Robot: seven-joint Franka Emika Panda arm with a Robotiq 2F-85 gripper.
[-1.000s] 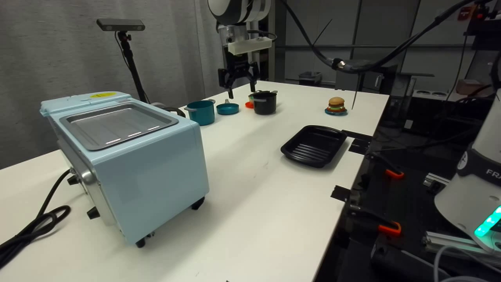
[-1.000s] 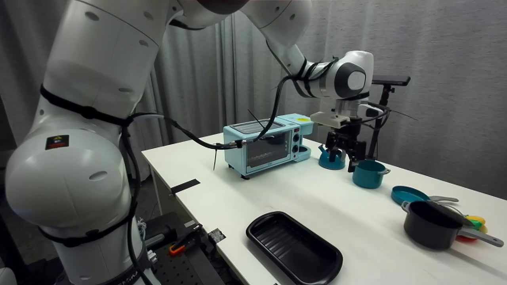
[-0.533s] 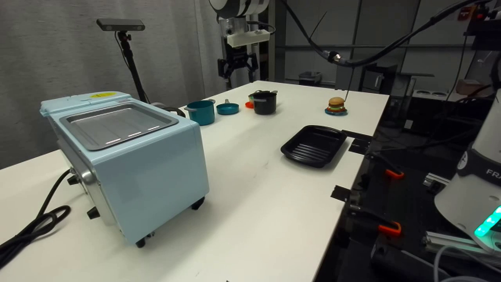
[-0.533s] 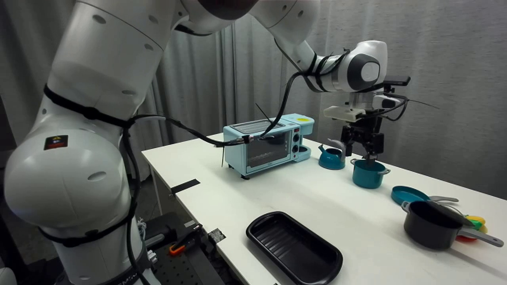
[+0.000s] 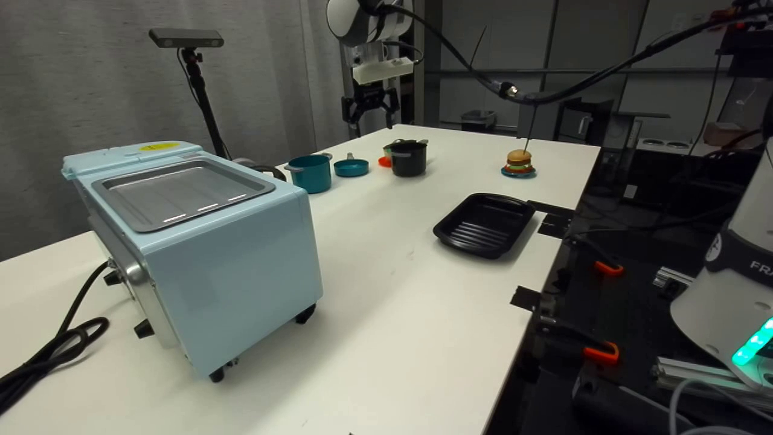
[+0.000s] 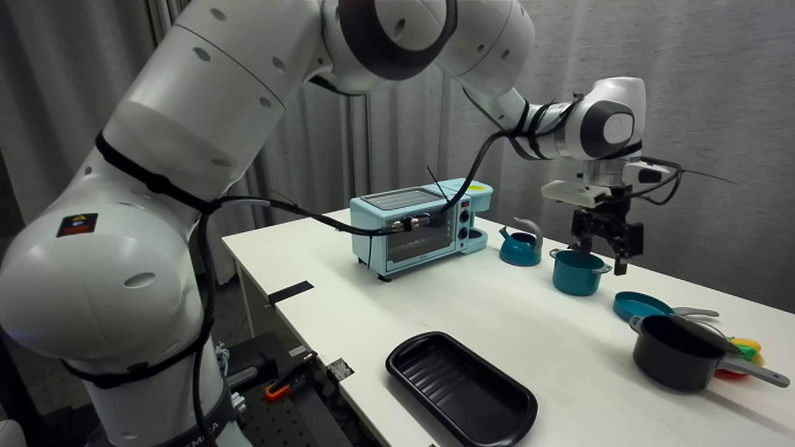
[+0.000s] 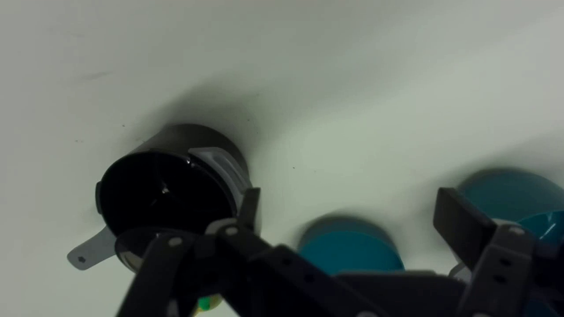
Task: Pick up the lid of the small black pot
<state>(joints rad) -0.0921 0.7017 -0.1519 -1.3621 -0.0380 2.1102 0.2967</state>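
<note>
The small black pot (image 6: 667,366) stands upright on the table with its grey handle to the right; it also shows in an exterior view (image 5: 409,162) and in the wrist view (image 7: 176,136). Its dark lid (image 6: 708,336) leans tilted over the pot's far rim. In the wrist view the lid (image 7: 132,246) shows at the pot's lower edge, partly hidden by a finger. My gripper (image 6: 601,259) is open and empty, above the table near the teal pot and the teal pan, apart from the black pot. It also shows in an exterior view (image 5: 372,125) and in the wrist view (image 7: 348,207).
A teal pot (image 6: 576,276) and a teal pan (image 6: 640,305) stand below the gripper. A teal kettle (image 6: 520,249) and a light blue oven (image 6: 372,230) are farther along. A black ridged tray (image 6: 463,391) lies near the front edge. A toy burger (image 5: 519,162) sits on a plate.
The arm has moved past the teal kettle and teal pot toward the black pot, rightward in an exterior view. The gripper has stayed open. The pots, pan and lid have not moved.
</note>
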